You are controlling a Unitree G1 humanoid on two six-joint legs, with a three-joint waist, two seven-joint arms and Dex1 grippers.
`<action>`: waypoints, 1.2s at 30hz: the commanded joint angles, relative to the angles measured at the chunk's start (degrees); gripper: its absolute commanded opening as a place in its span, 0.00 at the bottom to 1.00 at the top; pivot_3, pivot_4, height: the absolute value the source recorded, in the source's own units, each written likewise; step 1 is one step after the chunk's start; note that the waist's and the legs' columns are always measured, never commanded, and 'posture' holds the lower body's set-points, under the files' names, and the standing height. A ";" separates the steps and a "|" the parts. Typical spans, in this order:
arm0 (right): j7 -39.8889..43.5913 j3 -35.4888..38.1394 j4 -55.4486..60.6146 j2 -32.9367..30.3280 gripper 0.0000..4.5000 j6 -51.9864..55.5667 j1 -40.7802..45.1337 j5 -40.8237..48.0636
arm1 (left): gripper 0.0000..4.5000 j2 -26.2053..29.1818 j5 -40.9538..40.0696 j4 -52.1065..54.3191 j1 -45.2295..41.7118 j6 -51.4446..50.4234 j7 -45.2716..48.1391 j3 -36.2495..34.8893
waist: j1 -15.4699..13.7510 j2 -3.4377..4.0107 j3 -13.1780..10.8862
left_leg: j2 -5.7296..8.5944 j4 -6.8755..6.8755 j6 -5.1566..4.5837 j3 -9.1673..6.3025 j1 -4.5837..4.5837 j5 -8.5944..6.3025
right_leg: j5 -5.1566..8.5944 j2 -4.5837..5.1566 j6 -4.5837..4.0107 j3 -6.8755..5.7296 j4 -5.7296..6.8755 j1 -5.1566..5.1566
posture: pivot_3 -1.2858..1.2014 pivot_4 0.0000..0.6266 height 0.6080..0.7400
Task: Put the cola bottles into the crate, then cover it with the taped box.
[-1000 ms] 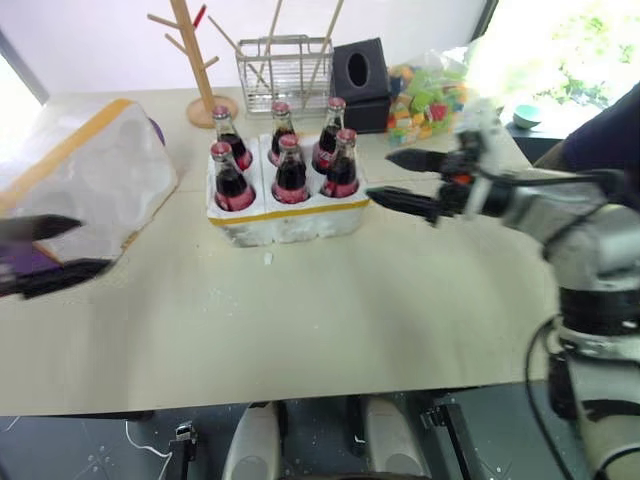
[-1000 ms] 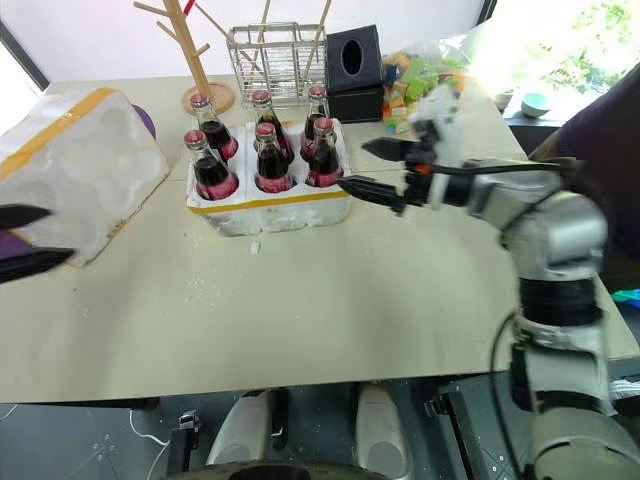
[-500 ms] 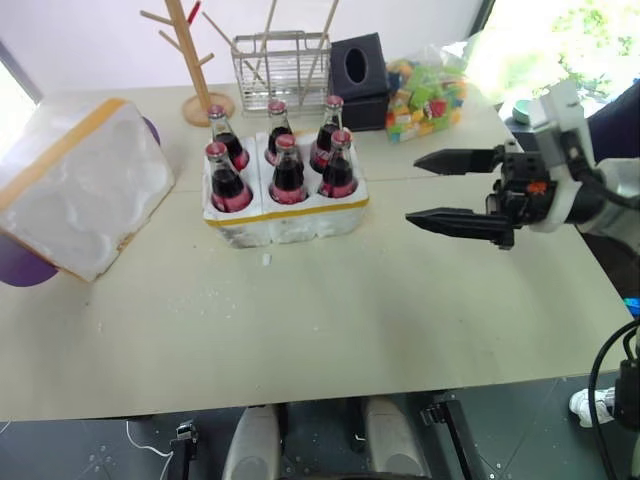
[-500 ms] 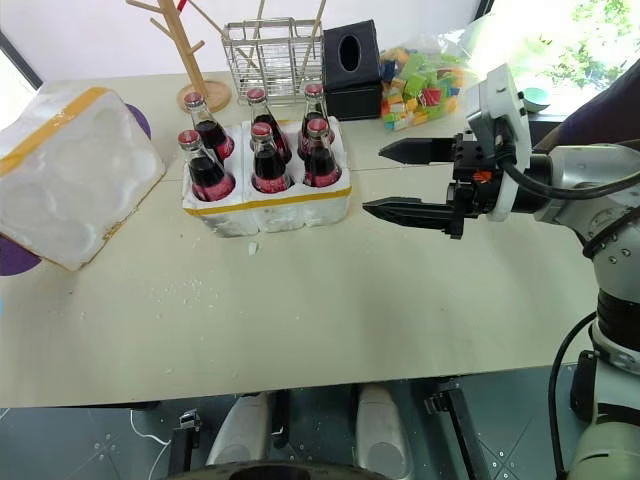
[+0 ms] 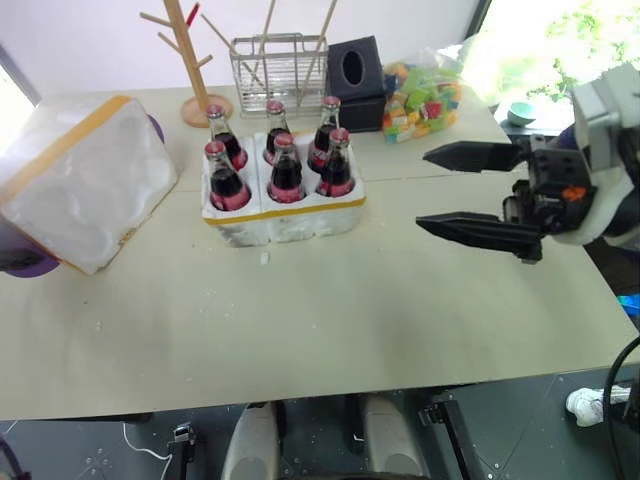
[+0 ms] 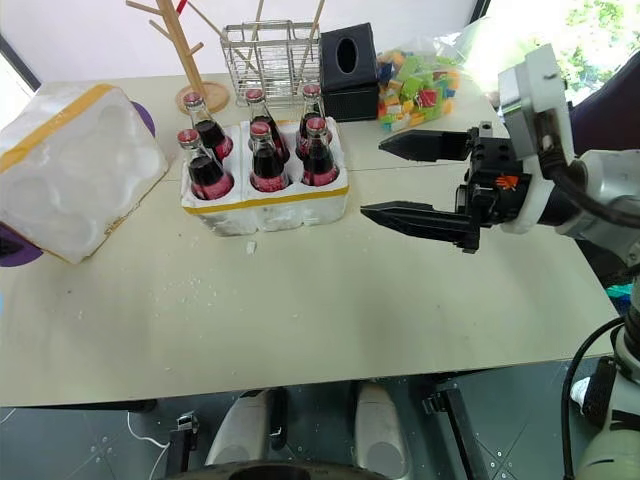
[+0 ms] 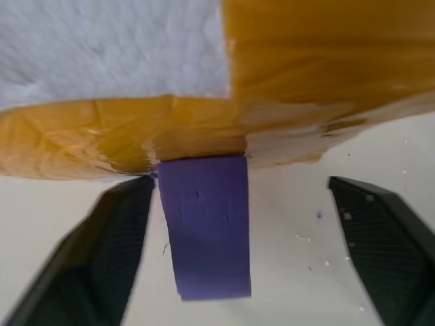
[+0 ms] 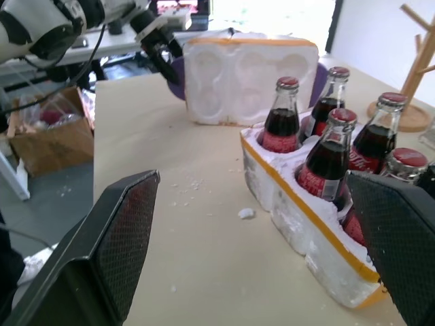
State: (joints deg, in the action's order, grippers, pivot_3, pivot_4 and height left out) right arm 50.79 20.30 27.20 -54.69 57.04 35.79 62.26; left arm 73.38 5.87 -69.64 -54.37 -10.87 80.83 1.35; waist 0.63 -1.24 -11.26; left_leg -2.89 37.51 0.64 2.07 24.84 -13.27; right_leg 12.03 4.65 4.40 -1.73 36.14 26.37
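A beige desk (image 5: 330,300) carries the whole scene. Along its far edge stand a wooden peg stand (image 5: 190,55), a wire rack (image 5: 283,62), a black tissue box (image 5: 360,80) and a bag of bright toy blocks (image 5: 428,90). Just in front of the rack sits the crate (image 5: 285,210), a low white foam block with a yellow band, and all six cola bottles (image 5: 285,165) stand upright in its wells. Nothing lies between the crate and the near edge but a few foam crumbs.

The taped box (image 5: 85,180) rests tilted at the desk's left edge, hollow side facing the crate, with purple handles at its ends.

The left gripper (image 7: 238,251) hovers right beside the yellow-taped edge of the box, fingers spread to either side of a purple strip (image 7: 207,224) and still open. The right gripper (image 5: 455,190) hangs above the desk's right side, well apart from the crate, jaws wide and empty, pointing toward the bottles.

Bright windows and a dark floor surround the desk.
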 commanded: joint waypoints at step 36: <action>-10.39 6.78 1.19 -3.07 1.00 -1.13 -11.24 5.70 | 0.14 -14.88 26.87 40.98 3.81 50.43 -59.88 5.03 | -1.53 -0.09 0.05 | 0.04 0.59 -0.01 -0.01 0.15 0.00 | -0.27 0.01 0.43 0.14 0.00 -0.24 | 0.52 0.24 1.00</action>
State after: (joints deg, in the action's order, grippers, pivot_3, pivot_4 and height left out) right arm 41.14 24.21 27.00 -57.72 56.40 24.49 66.53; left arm 58.38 30.03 -29.11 -50.03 37.52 23.67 5.48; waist -0.90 -1.33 -11.21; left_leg -2.84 38.10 0.62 2.05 25.00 -13.27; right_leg 11.75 4.67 4.83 -1.60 36.13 26.10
